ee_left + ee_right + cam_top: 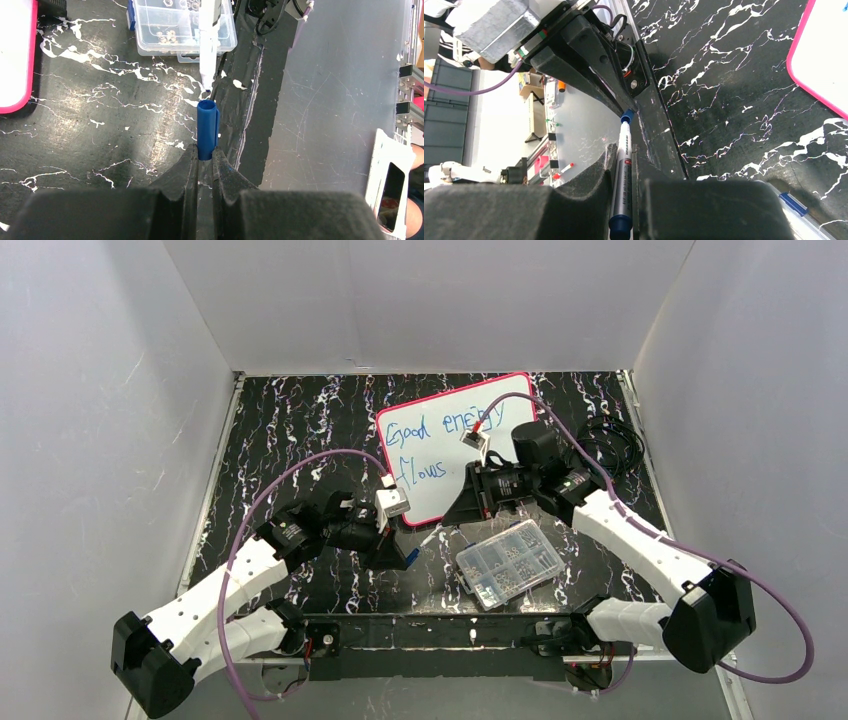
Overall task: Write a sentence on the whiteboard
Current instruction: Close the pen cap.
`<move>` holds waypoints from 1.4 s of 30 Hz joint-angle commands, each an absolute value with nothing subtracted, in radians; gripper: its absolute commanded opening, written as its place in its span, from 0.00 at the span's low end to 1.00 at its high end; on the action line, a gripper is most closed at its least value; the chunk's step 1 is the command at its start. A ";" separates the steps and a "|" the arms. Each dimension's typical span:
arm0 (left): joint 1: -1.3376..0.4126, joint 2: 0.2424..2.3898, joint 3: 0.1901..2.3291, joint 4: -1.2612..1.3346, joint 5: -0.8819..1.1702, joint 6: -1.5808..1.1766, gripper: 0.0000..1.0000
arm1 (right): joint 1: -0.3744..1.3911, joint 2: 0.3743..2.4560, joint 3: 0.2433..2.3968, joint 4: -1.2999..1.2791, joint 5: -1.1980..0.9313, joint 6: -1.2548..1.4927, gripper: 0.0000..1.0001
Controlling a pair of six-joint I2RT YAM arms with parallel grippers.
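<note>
your left gripper (204, 154) is clamped right down on the short blue plastic marker cap (207, 125) at centre frame of the left wrist view. the cap's open mouth points up the frame, ready to take the pen. your right gripper (623, 152) is closed narrowly round the barrel of the white whiteboard marker (622, 175), nib forward. the nib sits just short of the cap's mouth and roughly in line with it, which reads as recapping. the white board with the thin pink-red frame (450, 495) rests on the black marbled desk (300, 420) at upper centre of the top view. the blue handwritten sentence (408, 432) runs across it in two lines, so the writing looks finished. the clear compartmented parts box (508, 562) sits just below the board.
</note>
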State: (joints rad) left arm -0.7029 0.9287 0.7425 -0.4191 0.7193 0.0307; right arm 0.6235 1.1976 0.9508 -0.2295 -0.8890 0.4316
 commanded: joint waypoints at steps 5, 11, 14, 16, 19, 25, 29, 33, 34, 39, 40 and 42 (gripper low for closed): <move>-0.708 0.921 0.756 -0.423 0.746 0.040 0.00 | 0.647 1.222 0.949 -0.193 -0.878 0.425 0.01; -0.709 0.924 0.756 -0.423 0.750 0.037 0.00 | 0.655 1.227 0.954 -0.187 -0.877 0.429 0.01; -0.708 0.922 0.758 -0.422 0.748 0.037 0.00 | 0.661 1.231 0.953 -0.189 -0.881 0.428 0.01; -0.709 0.920 0.758 -0.422 0.743 0.037 0.00 | 0.668 1.234 0.953 -0.190 -0.882 0.429 0.01; -0.708 0.917 0.757 -0.422 0.741 0.037 0.00 | 0.680 1.238 0.953 -0.192 -0.876 0.428 0.01; -0.708 0.907 0.756 -0.423 0.729 0.039 0.00 | 0.704 1.249 0.951 -0.185 -0.869 0.428 0.01; -0.709 0.904 0.754 -0.423 0.721 0.038 0.00 | 0.720 1.261 0.951 -0.190 -0.865 0.424 0.01; -0.709 0.902 0.757 -0.423 0.713 0.037 0.00 | 0.730 1.262 0.950 -0.200 -0.859 0.418 0.01; -0.709 0.901 0.758 -0.423 0.707 0.038 0.00 | 0.732 1.262 0.950 -0.198 -0.858 0.420 0.01; -0.709 0.897 0.763 -0.403 0.683 0.019 0.00 | 0.747 1.268 0.930 -0.154 -0.845 0.449 0.01; -0.708 0.897 0.765 -0.399 0.672 0.014 0.00 | 0.750 1.269 0.925 -0.139 -0.848 0.457 0.01; -0.709 0.892 0.767 -0.387 0.656 0.008 0.00 | 0.760 1.269 0.912 -0.113 -0.847 0.475 0.01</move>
